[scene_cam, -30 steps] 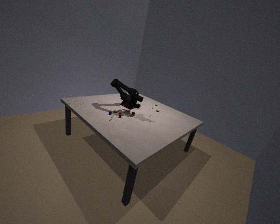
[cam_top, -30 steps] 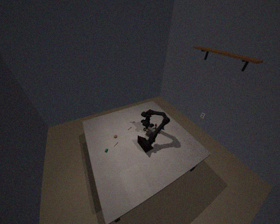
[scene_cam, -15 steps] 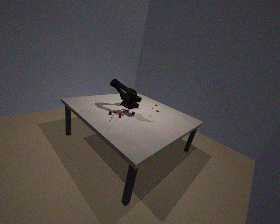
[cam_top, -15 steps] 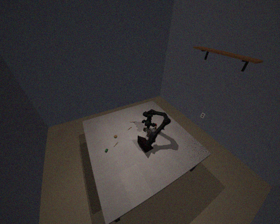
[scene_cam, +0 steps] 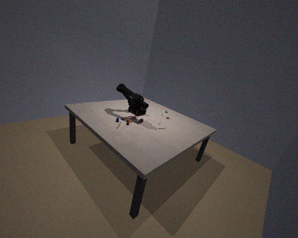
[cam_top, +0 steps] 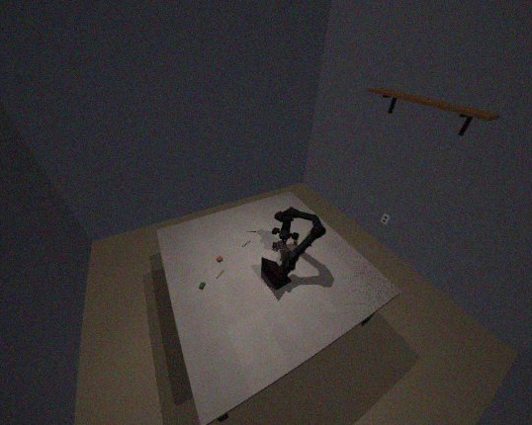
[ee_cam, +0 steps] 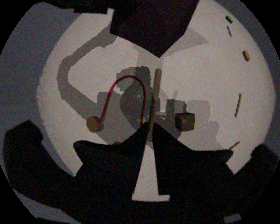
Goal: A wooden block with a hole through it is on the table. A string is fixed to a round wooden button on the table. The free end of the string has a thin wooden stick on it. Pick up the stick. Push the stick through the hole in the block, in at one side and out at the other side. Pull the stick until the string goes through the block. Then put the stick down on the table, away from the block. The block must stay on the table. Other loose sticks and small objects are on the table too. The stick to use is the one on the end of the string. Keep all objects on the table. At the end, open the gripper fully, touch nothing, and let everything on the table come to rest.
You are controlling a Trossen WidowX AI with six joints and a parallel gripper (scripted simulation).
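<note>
My gripper (ee_cam: 150,125) (cam_top: 284,240) is shut on the thin wooden stick (ee_cam: 157,87), above the table. In the wrist view the stick points up the picture from the fingertips. The red string (ee_cam: 129,76) arches from the round wooden button (ee_cam: 93,124) (scene_cam: 123,118) back toward the fingertips; its stick end is hidden there. The wooden block (ee_cam: 185,121) (scene_cam: 141,120) (cam_top: 275,245) stands on the table, right of the fingers in the wrist view, with a gap between it and the held stick. The string does not show at the block. Its hole is too dark to make out clearly.
A blue object (scene_cam: 117,119), a red object (scene_cam: 127,123) and a loose stick (scene_cam: 118,125) are near the button. Two loose sticks (cam_top: 246,243) (cam_top: 251,231) lie beyond the block. An orange object (cam_top: 220,259), another stick (cam_top: 221,274) and a green object (cam_top: 202,286) lie farther off.
</note>
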